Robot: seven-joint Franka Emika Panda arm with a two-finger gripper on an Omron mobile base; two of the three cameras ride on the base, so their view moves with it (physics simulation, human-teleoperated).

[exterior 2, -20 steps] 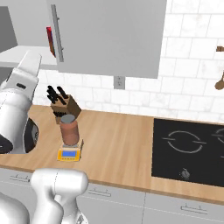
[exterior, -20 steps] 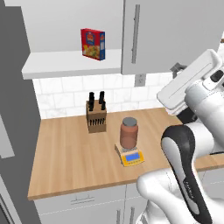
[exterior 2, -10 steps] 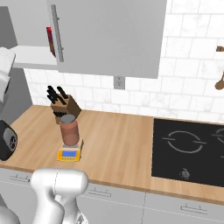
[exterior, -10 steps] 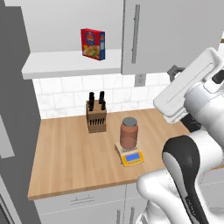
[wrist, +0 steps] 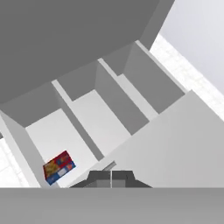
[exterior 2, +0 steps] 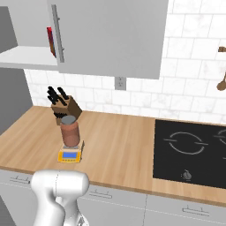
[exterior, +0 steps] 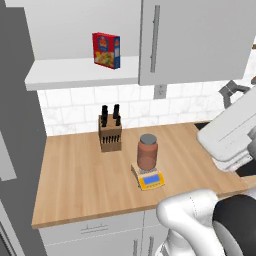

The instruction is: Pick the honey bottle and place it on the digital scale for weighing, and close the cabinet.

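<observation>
Hand view: my claw (wrist: 111, 175) clenched, empty, beside cabinet door (wrist: 175, 144); steep push could slip off.

You are in a rendered domestic kitchen. Evidence: a wooden worktop (exterior: 80, 180) over white drawers (exterior: 92, 231), white tiled wall (exterior 2: 194, 53) with a socket (exterior 2: 120, 82), a black hob (exterior 2: 190, 150) set into the worktop, grey wall cabinet (exterior: 195, 40) with one side open on a white shelf (exterior: 75, 70) bearing a cereal box (exterior: 106, 50). A knife block (exterior: 110, 134), scale (exterior: 150, 179) and jar (exterior: 148, 152) stand on the worktop.
</observation>
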